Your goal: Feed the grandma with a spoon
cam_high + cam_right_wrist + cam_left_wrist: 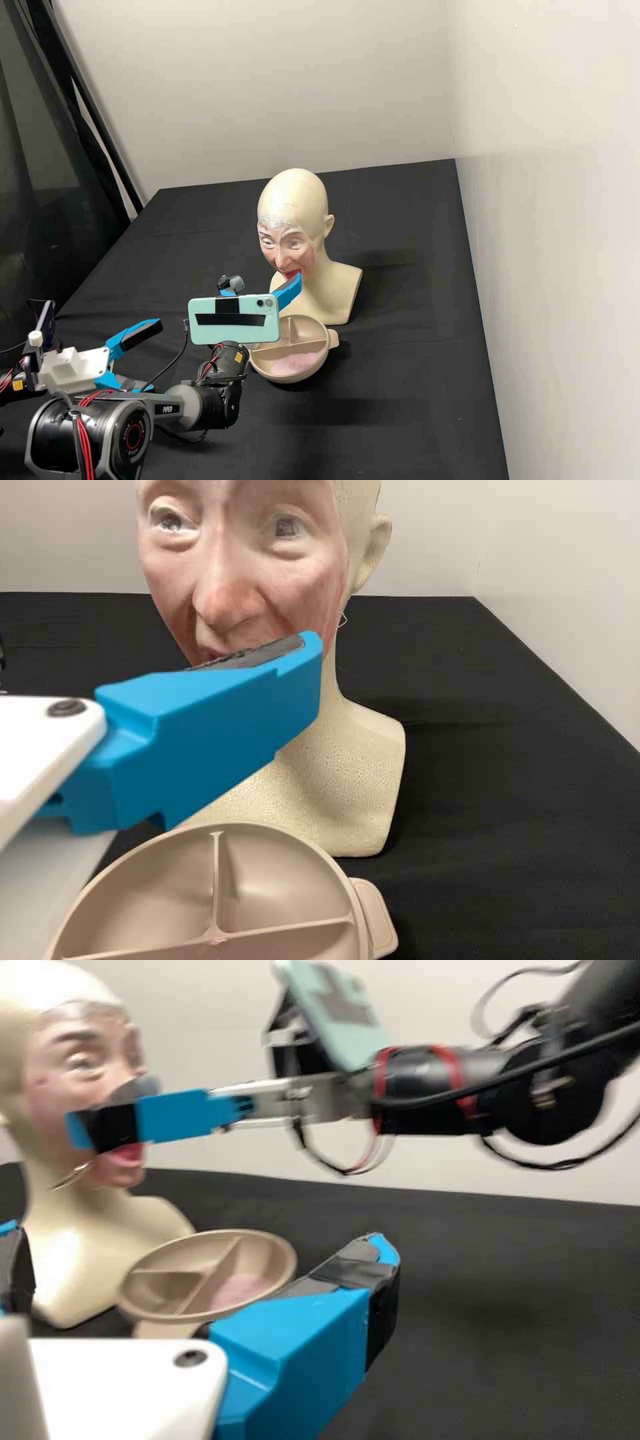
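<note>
The grandma is a cream mannequin head [293,207] [75,1230] [330,770] with a painted face and open red mouth, standing mid-bench. My right gripper [292,285] [85,1130] [292,656] is held at her mouth, fingers apart. No spoon is seen in it; my right gripper is open. A beige divided bowl [328,332] [275,1250] [340,890] with something pink in one compartment sits in front of the bust. My left gripper [93,327] [190,1255] is open at the bench's near left, apart from everything.
A mint-green phone [233,320] [340,1015] is strapped to the right arm's wrist. A white wall [553,233] borders the black bench [413,347] on the right, and a dark panel [40,167] stands on the left.
</note>
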Controlling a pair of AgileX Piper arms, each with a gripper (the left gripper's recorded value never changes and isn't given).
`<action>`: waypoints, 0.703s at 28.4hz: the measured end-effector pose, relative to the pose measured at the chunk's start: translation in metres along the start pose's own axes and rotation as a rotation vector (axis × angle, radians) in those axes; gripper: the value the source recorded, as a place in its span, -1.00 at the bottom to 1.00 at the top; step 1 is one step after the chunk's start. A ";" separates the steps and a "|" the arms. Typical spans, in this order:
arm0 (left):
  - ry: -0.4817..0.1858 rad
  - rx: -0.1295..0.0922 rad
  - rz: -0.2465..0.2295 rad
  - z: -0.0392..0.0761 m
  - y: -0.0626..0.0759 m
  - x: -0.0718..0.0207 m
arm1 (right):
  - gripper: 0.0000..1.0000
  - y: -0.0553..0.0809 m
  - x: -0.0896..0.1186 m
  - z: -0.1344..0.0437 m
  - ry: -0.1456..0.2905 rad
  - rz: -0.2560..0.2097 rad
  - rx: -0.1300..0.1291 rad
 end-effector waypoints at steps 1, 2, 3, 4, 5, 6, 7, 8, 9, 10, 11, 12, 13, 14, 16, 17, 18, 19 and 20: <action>0.015 -0.008 -0.003 -0.004 -0.001 0.0000 | 1.00 0.000 0.000 0.000 0.000 0.000 0.000; 0.020 -0.013 -0.002 -0.006 -0.001 0.0000 | 1.00 0.000 0.000 0.000 0.000 0.000 0.000; 0.026 -0.017 -0.005 -0.008 -0.001 0.0002 | 1.00 0.000 0.000 0.000 0.000 0.000 0.000; 0.034 -0.016 -0.007 -0.011 -0.002 0.0001 | 1.00 0.000 0.000 0.000 0.000 0.000 0.000; 0.043 -0.017 -0.011 -0.014 -0.003 0.0001 | 1.00 0.000 0.000 0.000 0.000 0.000 0.000; 0.052 -0.018 -0.016 -0.017 -0.004 0.0002 | 1.00 0.000 0.000 0.000 0.000 0.000 0.000; 0.060 -0.019 -0.020 -0.019 -0.005 0.0001 | 1.00 0.000 0.000 0.000 0.000 0.000 0.000; 0.066 -0.020 -0.020 -0.020 -0.005 0.0001 | 1.00 0.000 0.000 0.000 0.000 0.000 0.000; 0.073 -0.021 -0.024 -0.023 -0.006 0.0003 | 1.00 0.000 0.000 0.000 0.000 0.000 0.000; 0.077 -0.022 -0.026 -0.024 -0.007 0.0005 | 1.00 0.000 0.000 0.000 0.000 0.000 0.000; 0.080 -0.021 -0.026 -0.025 -0.007 0.0004 | 1.00 0.000 0.000 0.000 0.000 0.000 0.000; 0.083 -0.021 -0.026 -0.026 -0.007 0.0003 | 1.00 0.000 0.000 0.000 0.000 0.000 0.000; 0.083 -0.021 -0.026 -0.026 -0.007 0.0003 | 1.00 0.000 0.000 0.000 0.000 0.000 0.000; 0.083 -0.021 -0.026 -0.026 -0.007 0.0003 | 1.00 0.000 0.000 0.000 0.000 0.000 0.000; 0.083 -0.021 -0.026 -0.026 -0.007 0.0003 | 1.00 0.000 0.000 0.000 0.000 0.000 0.000; 0.083 -0.022 -0.026 -0.026 -0.007 0.0004 | 1.00 0.000 0.000 0.000 0.000 0.000 0.000; 0.083 -0.022 -0.026 -0.026 -0.007 0.0004 | 1.00 0.000 0.000 0.000 0.000 0.000 0.000; 0.084 -0.022 -0.027 -0.026 -0.007 0.0002 | 1.00 -0.001 -0.001 0.001 -0.001 -0.001 0.000; 0.084 -0.022 -0.027 -0.026 -0.007 0.0002 | 1.00 -0.002 -0.003 0.002 -0.004 -0.004 0.000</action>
